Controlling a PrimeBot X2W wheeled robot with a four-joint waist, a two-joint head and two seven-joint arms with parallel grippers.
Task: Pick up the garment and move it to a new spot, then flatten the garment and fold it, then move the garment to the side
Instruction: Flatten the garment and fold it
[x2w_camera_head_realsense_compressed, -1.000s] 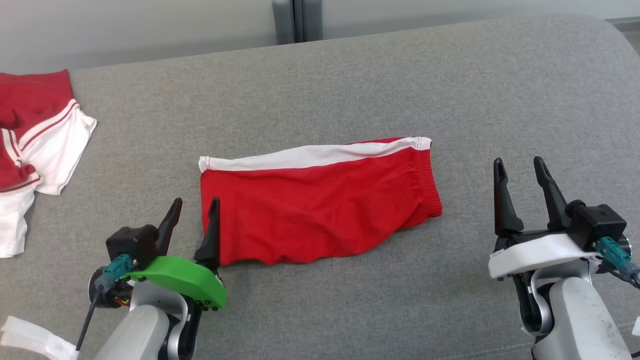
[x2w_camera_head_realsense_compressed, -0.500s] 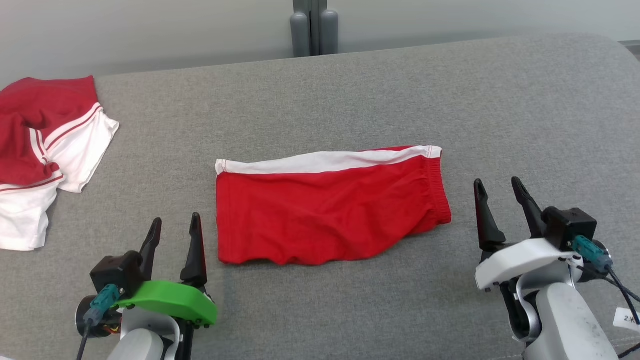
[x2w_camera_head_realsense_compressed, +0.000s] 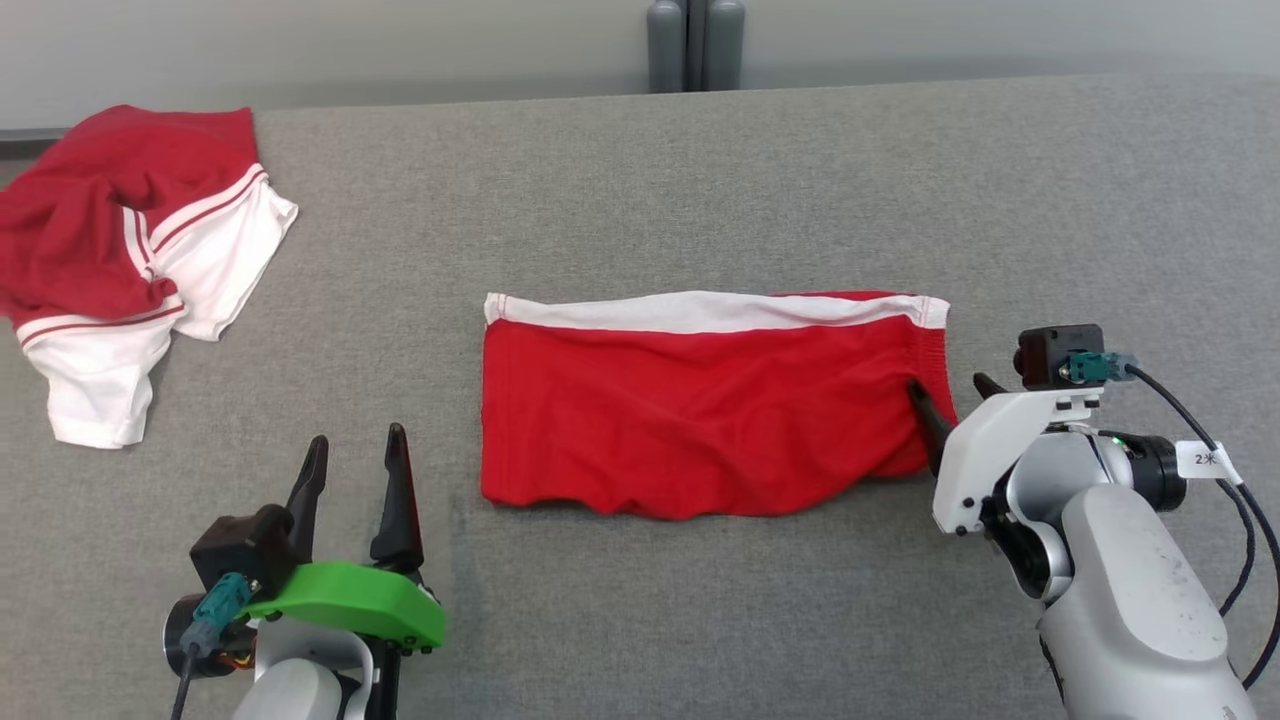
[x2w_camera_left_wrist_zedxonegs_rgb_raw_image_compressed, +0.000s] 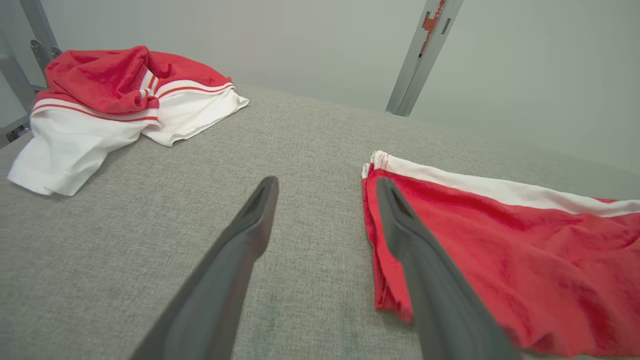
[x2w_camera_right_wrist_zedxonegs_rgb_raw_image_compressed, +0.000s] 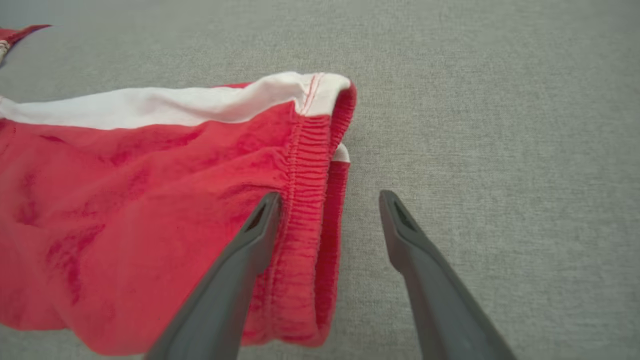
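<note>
Folded red shorts (x2w_camera_head_realsense_compressed: 700, 410) (white-striped edge)

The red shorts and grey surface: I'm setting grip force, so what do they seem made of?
The red shorts look like soft matte knit cloth, maybe cotton or polyester: it wrinkles, and the waistband is gathered elastic. The grey surface looks like coarse woven upholstery fabric: flecked, matte weave.

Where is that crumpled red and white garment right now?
In the head view, the crumpled garment lies far left on the grey surface, apart from the red shorts and beyond the left gripper.
</note>
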